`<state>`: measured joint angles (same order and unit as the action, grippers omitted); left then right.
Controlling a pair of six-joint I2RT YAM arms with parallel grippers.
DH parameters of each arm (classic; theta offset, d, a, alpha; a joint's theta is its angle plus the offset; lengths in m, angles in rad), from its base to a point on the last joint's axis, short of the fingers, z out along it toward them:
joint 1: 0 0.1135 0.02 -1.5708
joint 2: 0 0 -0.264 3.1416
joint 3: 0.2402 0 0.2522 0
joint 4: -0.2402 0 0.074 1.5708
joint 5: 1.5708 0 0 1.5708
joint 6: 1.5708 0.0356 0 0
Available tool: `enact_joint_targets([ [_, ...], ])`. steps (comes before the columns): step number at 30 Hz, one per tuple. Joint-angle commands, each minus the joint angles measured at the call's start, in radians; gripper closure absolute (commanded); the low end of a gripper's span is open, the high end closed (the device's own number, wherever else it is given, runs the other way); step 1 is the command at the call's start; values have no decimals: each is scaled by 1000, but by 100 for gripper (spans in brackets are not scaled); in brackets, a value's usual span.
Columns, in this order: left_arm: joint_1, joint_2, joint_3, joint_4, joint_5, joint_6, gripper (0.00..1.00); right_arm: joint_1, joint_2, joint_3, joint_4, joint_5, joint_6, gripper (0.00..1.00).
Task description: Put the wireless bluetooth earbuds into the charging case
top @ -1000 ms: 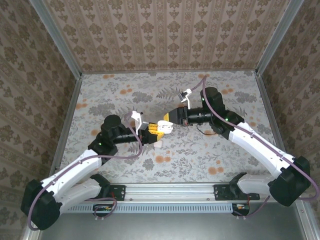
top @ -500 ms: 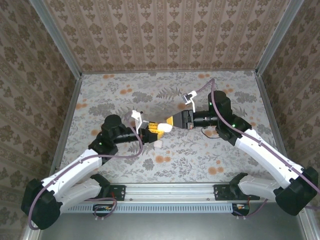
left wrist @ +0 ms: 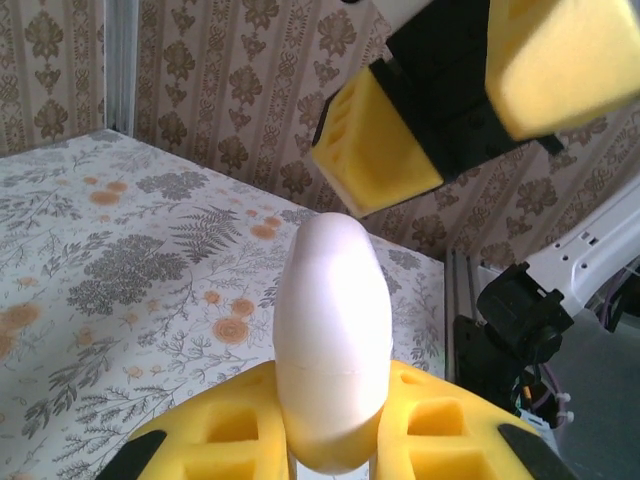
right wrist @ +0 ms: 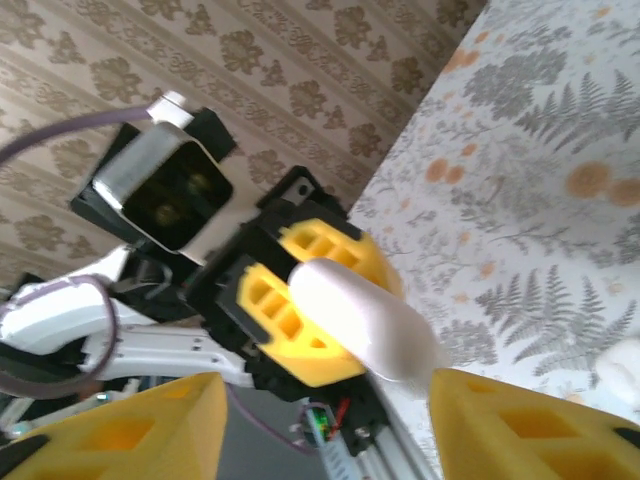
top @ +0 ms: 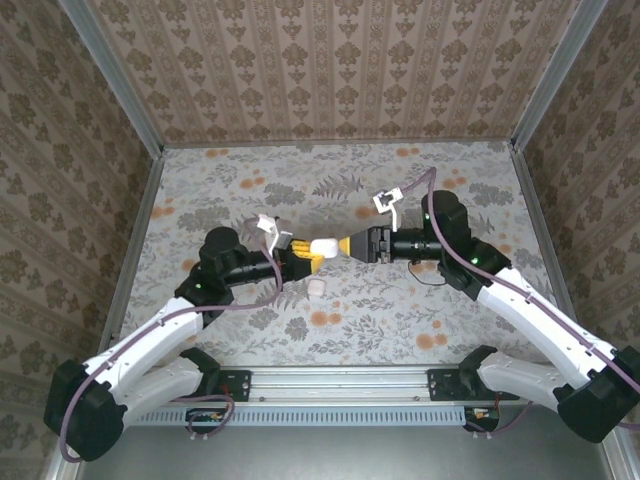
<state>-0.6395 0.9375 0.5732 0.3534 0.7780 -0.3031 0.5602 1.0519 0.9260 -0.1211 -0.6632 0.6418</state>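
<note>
While the left gripper [top: 303, 256] pinches the charging case [left wrist: 333, 370] above the tabletop [top: 200, 190], we see the right gripper [top: 347, 245] spread at its free end, possibly touching it. A small white piece [top: 317, 288] lies on the tabletop nearby.

Damask-papered walls [top: 330, 70] around a floral-patterned table [top: 200, 180], aluminium corner posts [top: 110, 75]

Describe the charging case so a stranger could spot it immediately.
Look to the middle of the floral table, where two yellow-padded hands meet. The charging case is the glossy white pebble gripped by the left hand, facing the open right hand. Unlike the smaller white piece lying nearby, it is held off the table.
</note>
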Motion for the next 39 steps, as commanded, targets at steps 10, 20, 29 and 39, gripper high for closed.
enact_joint_targets([
  [10, 5, 43, 139, 33, 85, -160, 100, 26, -4, -69, 290, -15, -71, 34],
  [20, -9, 77, 173, 58, 114, -206, 100, 28, 50, -53, 360, -58, -44, 65],
  [29, -11, 47, 144, 10, 31, -147, 88, 26, 49, -76, 384, -40, -27, 84],
  [39, -10, 41, 165, -109, -29, -45, 52, -6, 40, -84, 296, 76, 8, 89],
])
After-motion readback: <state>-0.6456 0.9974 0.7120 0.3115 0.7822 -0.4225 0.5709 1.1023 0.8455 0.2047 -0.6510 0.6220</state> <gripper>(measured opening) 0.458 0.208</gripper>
